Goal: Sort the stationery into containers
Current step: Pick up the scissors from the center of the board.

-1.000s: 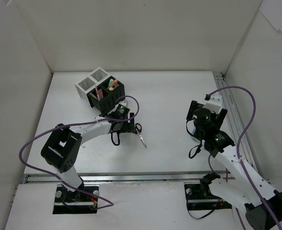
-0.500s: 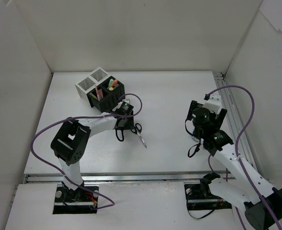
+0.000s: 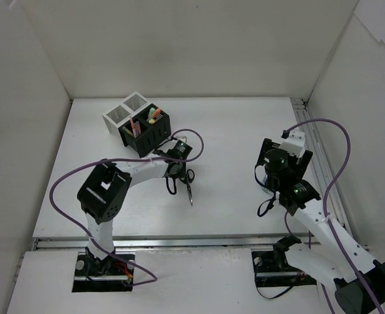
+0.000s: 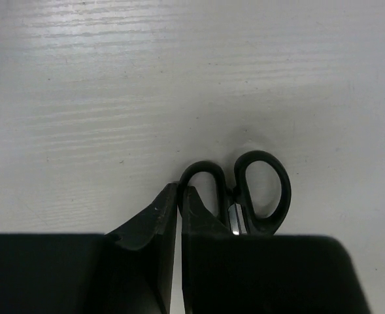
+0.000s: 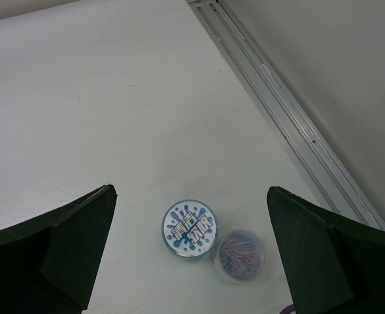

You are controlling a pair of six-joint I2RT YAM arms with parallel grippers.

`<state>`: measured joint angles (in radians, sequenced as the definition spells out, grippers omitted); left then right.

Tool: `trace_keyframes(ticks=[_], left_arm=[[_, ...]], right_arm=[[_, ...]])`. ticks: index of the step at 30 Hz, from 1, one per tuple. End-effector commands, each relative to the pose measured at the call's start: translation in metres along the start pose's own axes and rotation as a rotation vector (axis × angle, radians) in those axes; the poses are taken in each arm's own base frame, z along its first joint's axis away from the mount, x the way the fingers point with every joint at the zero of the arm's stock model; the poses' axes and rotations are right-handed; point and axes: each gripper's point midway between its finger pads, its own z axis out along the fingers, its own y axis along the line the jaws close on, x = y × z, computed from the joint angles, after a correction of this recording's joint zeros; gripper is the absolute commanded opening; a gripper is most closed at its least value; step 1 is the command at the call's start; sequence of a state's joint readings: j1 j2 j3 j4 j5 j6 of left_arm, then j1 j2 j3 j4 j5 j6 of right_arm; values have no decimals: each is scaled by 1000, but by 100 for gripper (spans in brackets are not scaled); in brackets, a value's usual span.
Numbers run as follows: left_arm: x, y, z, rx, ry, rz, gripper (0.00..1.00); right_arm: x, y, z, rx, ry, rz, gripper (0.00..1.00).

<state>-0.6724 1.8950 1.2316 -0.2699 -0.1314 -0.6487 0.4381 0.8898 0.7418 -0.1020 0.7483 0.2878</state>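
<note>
Left wrist view: the left gripper [image 4: 179,191] has its two black fingers [image 4: 146,222] pressed together, with only a hairline slit between the tips and the rim of a scissors handle ring visible inside it. The small black-handled scissors [image 4: 229,193] lie flat on the white table [image 4: 114,78] just to the right of the closed tips. The nearer handle ring touches the right-hand tip, the second ring lies farther right, and a short stretch of silver blade runs back beneath the finger body. The rim of the nearer ring is nipped between the tips. Top external view: the blades point toward the arm bases, back along the gripper's underside. The containers [image 3: 146,139], a joined cluster of two white and two black mesh cups, stand beyond and to the left of the jaws, apart from them. Coloured pens and highlighters [image 3: 154,114] stand upright in the two black cups. Right wrist view: the right gripper [image 5: 189,190] has its jaws spread wide above the table and grips nothing. In the gap between its fingers lies a round tin [image 5: 189,230] with a blue-and-white lid. Just beside the tin, toward the right-hand finger, sits a clear round tub [image 5: 238,254] of coloured paper clips. A metal rail [image 5: 277,85] runs along the table edge, out beyond the right-hand finger.
</note>
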Motion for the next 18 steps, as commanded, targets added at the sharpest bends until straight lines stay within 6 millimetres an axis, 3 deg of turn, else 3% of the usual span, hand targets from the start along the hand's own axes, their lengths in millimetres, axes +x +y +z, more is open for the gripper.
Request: trace_keyframes(ticks=[1, 3, 8, 11, 13, 16, 18], left_arm=[[-46, -8, -28, 13, -132, 15, 0], [-66, -4, -40, 4, -201, 32, 0], [-124, -2, -96, 51, -411, 72, 0], [-168, 2, -157, 112, -612, 91, 0], [-193, 7, -187, 131, -739, 88, 0], [-233, 42, -242, 78, -943, 54, 0], [-253, 79, -268, 6, -1047, 25, 0]], right_arm=[[-13, -8, -1, 41, -50, 52, 98], [-13, -9, -1, 46, -50, 44, 98], [-11, -8, 0, 43, -44, 31, 98], [-11, -7, 1, 35, -39, 26, 98], [-11, -5, 1, 32, -37, 21, 98], [-9, -4, 3, 32, -33, 14, 98], [-10, -4, 4, 38, -34, 9, 98]])
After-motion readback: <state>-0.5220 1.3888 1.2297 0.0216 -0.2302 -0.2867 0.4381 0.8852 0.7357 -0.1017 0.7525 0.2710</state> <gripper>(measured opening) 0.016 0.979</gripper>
